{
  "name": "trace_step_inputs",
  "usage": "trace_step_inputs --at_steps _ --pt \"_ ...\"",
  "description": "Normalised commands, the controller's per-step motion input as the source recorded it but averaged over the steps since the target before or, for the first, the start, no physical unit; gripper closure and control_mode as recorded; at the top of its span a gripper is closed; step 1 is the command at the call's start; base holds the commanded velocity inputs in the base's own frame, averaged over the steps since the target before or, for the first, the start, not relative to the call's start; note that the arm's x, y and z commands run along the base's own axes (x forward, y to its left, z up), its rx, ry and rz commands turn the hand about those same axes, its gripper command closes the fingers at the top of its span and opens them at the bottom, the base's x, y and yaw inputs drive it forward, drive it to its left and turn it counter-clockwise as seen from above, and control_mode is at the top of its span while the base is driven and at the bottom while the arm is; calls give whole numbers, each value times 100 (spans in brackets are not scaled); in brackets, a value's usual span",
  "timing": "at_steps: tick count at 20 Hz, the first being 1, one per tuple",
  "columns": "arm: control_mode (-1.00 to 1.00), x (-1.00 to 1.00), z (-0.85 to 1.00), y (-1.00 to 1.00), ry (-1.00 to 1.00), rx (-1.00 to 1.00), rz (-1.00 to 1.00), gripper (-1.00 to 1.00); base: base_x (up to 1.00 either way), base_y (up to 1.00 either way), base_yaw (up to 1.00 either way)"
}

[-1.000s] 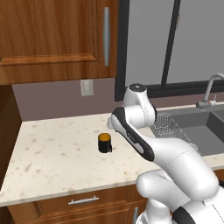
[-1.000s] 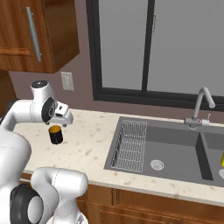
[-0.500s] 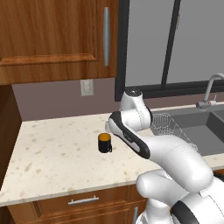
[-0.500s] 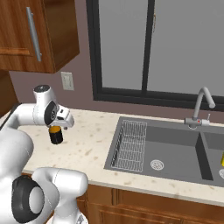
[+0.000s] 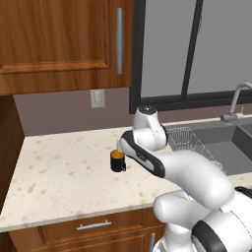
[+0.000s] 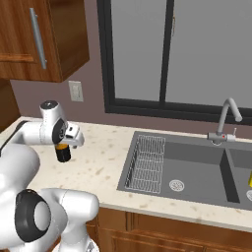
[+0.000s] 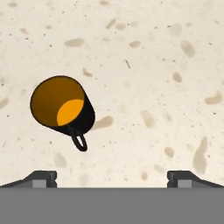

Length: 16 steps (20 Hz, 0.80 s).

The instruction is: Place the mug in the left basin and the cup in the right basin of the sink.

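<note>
The gripper (image 7: pixel 112 178) hung over the counter (image 7: pixel 153 65) with its jaws spread wide and nothing between them. Just beyond, off to one side of the fingertips (image 7: pixel 41 178), the mug (image 7: pixel 63 109) stood upright on the speckled stone — orange inside, small handle turned toward the hand. Farther along the counter lay the sink (image 6: pixel 197 167): the left basin (image 6: pixel 192 170) with its wire rack (image 6: pixel 145 162), then the right basin (image 6: pixel 241 172), where the cup (image 6: pixel 250 178) showed at the frame's edge.

Your arm bends forward and to the left from the base, with the wrist turned down toward the surface. Your gripper (image 7: pixel 112 177) points straight down, its jaws spread wide apart with nothing between them.
</note>
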Motion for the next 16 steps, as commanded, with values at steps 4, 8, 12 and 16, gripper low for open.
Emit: trace_step_inputs --at_steps 4,8,12,16 --pt "-100 28 0 6 0 0 0 -100 0 0 0" --pt "-100 27 -2 7 0 0 0 -100 0 0 0" --pt "-100 11 -6 11 2 0 0 -100 0 0 0" --pt "-100 8 0 14 3 0 0 -100 0 0 0"
